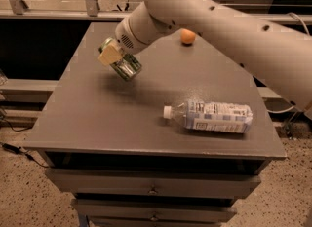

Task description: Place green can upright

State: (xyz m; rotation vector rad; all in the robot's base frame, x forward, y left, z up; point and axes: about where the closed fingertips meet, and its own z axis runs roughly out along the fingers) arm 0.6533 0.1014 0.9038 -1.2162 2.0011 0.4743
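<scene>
The green can (126, 64) is held tilted in the air above the left part of the grey table (97, 109); its silver end points down to the right. My gripper (113, 54) is shut on the can, its pale fingers (109, 53) clamped over the can's upper left side. My white arm reaches in from the upper right across the table's back.
A clear plastic bottle (210, 116) with a blue-white label lies on its side at the right front of the table, cap to the left. A small orange ball (187, 36) sits near the back edge. Drawers are below the tabletop.
</scene>
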